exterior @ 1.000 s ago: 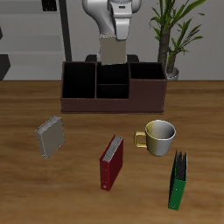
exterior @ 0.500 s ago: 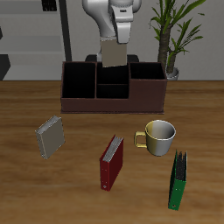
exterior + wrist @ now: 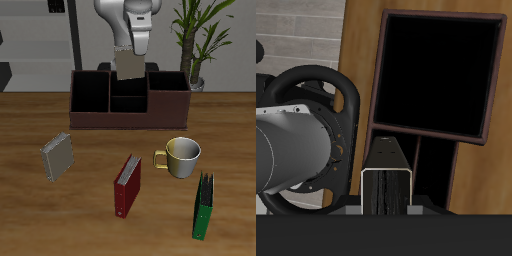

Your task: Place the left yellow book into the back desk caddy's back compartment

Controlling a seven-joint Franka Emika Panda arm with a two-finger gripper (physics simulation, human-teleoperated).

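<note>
My gripper (image 3: 131, 50) is shut on the left yellow book (image 3: 129, 66), a thin tan hardcover that hangs upright. It hangs just above the middle section of the back desk caddy (image 3: 90, 118), a long maroon box with black cells. The back compartment (image 3: 128, 82) lies right under the book's lower edge and is partly hidden by it. In the wrist view the book's spine (image 3: 388, 185) points down at the partitions, beside a large dark end cell (image 3: 438, 72). A second tan book (image 3: 57, 155) lies on the table nearer the front.
A dark red book (image 3: 128, 185) stands near the table's middle front. A cream mug (image 3: 182, 157) sits beside it, and a green book (image 3: 203, 205) stands nearer the front edge. A potted plant (image 3: 196, 40) stands behind the caddy's end.
The held book has shifted slightly over the caddy's middle section. Nothing on the table has moved.
</note>
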